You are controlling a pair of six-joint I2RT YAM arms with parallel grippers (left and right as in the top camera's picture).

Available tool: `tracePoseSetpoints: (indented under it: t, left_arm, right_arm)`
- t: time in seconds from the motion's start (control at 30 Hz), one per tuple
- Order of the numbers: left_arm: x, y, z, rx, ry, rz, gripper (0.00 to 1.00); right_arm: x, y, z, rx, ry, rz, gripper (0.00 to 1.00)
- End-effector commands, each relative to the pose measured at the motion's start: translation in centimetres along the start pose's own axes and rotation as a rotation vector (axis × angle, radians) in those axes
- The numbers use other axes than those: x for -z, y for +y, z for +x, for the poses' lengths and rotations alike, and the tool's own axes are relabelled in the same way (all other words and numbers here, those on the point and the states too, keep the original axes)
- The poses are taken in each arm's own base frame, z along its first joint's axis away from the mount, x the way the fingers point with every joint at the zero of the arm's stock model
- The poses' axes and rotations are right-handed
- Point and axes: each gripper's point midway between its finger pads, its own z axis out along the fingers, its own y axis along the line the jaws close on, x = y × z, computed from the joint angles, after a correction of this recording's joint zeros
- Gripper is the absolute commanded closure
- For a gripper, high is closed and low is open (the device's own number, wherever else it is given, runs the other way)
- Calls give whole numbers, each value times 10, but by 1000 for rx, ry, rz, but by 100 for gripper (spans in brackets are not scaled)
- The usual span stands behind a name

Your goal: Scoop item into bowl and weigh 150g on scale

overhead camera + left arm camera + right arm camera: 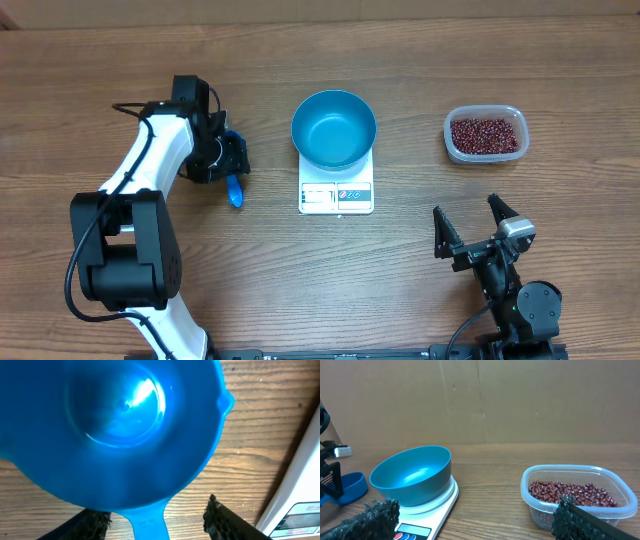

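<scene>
Beans (486, 135) lie in the clear tub (449, 128), well apart from the empty bowl (333, 128) on the scale (336, 197), so centre your left claw (157, 511), half-wide astride the scoop handle (148, 522), and close firmly before lifting; your right claw (467, 208) stands wide, empty.

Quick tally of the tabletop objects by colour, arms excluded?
Blue: 2 (round deep blue bowl, small blue plastic handled scoop)
White: 1 (square white digital scale)
Clear: 1 (clear plastic tub holding red-brown beans)
Total: 4
</scene>
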Motion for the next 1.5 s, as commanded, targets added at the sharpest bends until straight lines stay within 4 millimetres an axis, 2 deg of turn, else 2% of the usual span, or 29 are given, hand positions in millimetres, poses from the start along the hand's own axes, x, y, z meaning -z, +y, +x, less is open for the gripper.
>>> tracePoseSetpoints:
  t: [0.0,0.23,0.6,0.73,1.03,1.3,1.47]
  left_arm:
    - [-1,0,5,-10,6,-6,36]
    - [-2,-1,0,-13,-13,-3,47]
    - [-13,-1,4,2,14,-7,55]
    - [-13,-2,5,5,18,-8,64]
    - [-11,28,11,165,21,-180,62]
    - [-12,23,0,168,-24,-153,58]
    - [-13,15,5,170,5,-106,66]
  right_arm:
    - [0,-3,2,4,-4,11,0]
    - [0,-3,2,4,-4,11,0]
    - [0,-3,2,4,-4,11,0]
    - [0,-3,2,5,-4,11,0]
    - [0,-3,2,4,-4,11,0]
    - [0,-3,2,5,-4,11,0]
    - [0,-3,2,4,-4,11,0]
